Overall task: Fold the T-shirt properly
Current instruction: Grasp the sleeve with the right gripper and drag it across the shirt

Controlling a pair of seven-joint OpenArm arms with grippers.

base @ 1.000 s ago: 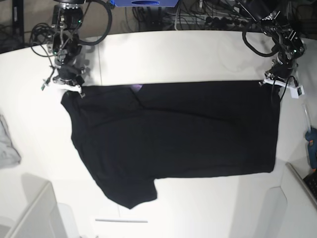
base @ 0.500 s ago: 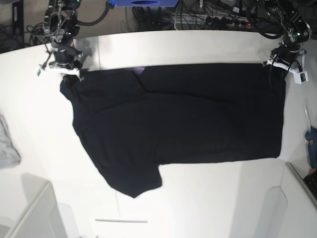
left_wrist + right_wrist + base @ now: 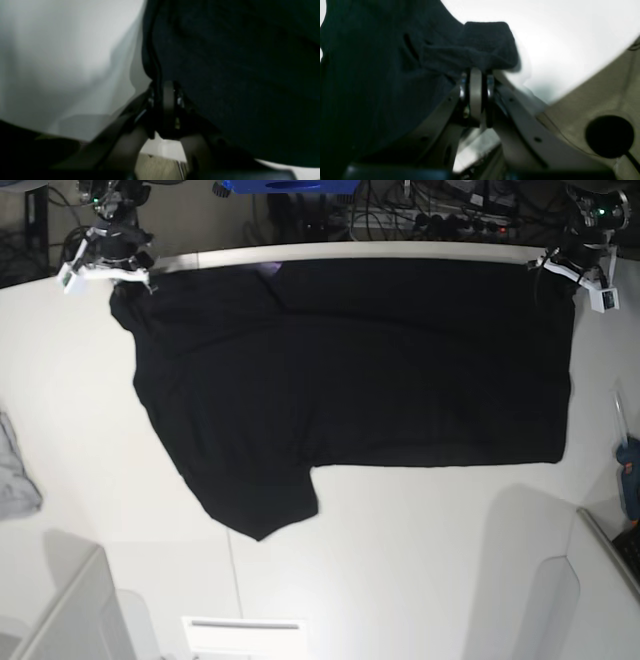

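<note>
At the far edge of the table (image 3: 400, 580), your two grippers each stay clamped on a corner of the T-shirt (image 3: 360, 370): the right gripper (image 3: 103, 265) on the sleeve end, the left gripper (image 3: 572, 268) on the hem corner. The cloth lies spread across the table's far half. Pull further back and you risk dragging fabric over the rim into the cables (image 3: 430, 215); uneven pull would skew it. Toward you, open tabletop remains, apart from a grey cloth (image 3: 15, 475) at one side.

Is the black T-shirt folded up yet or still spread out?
Spread out. The T-shirt lies open across the table, one sleeve sticking out, pinched at its far corners.
</note>
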